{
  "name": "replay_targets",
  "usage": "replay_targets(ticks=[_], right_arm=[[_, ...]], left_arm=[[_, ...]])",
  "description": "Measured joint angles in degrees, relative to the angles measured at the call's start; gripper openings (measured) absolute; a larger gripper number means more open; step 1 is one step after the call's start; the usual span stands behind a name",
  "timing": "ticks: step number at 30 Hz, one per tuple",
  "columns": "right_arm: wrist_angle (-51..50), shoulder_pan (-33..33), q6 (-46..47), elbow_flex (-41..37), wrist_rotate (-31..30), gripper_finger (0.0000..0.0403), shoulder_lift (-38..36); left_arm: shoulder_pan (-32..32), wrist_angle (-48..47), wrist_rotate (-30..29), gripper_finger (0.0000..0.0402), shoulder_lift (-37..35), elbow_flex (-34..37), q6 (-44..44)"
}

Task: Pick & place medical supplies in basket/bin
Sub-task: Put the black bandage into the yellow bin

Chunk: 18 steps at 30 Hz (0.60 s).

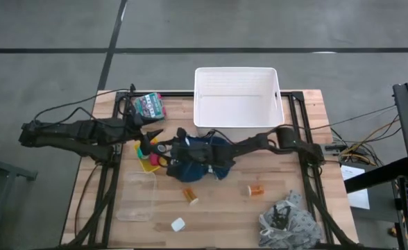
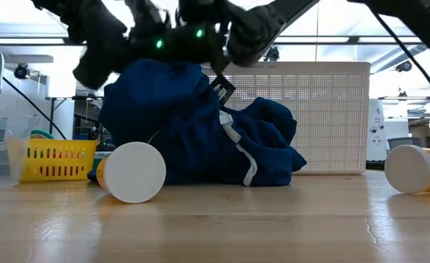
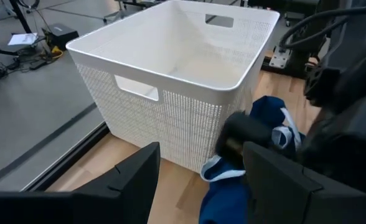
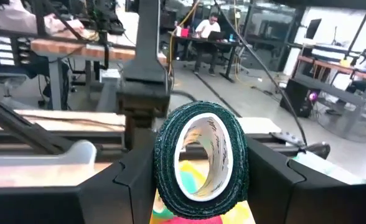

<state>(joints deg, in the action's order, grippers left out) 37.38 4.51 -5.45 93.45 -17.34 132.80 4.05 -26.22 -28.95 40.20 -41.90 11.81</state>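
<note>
My right gripper (image 4: pixel 201 171) reaches in from the table's right over the dark blue garment (image 1: pixel 200 158) and is shut on a green tape roll (image 4: pixel 201 155). It is above the small yellow tray (image 1: pixel 146 164), which holds coloured rolls. My left gripper (image 1: pixel 153 134) stands open just beyond the tray with nothing between its fingers (image 3: pixel 136 171), facing the white bin (image 3: pixel 170 74). Two orange pill bottles (image 1: pixel 190 195) (image 1: pixel 256 189) lie on their sides on the table. A small white piece (image 1: pixel 177 224) lies near the front edge, and a grey patterned cloth (image 1: pixel 284 221) at the front right. My right gripper pinches the green tape roll by two opposite sides of its outer rim (image 4: pixel 163 155) between its two fingers. The fingers lie about level, coming from the table's right. The roll stands on edge with its hole facing back along the fingers, over the yellow and red things in the tray.
The white slotted bin (image 1: pixel 236 97) stands at the far middle. A clear plastic box (image 1: pixel 136 196) lies near the front left. A green patterned packet (image 1: pixel 148 104) lies at the far left. The garment heap (image 2: pixel 193 124) lies under my right arm.
</note>
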Motion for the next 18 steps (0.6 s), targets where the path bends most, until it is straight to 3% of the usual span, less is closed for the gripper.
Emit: replay_targets(ticks=[9,18], right_arm=[[-4.2,-1.1,2.3,4.8,2.4,0.0189,4.9],[-8.4,-1.0,3.4,5.0,2.5,0.0189,5.3]], left_arm=[[0.0,-1.0,0.0,0.0238,0.1,0.0,0.0],[0.0,-1.1,0.0,0.0238,0.1,0.0,0.0]])
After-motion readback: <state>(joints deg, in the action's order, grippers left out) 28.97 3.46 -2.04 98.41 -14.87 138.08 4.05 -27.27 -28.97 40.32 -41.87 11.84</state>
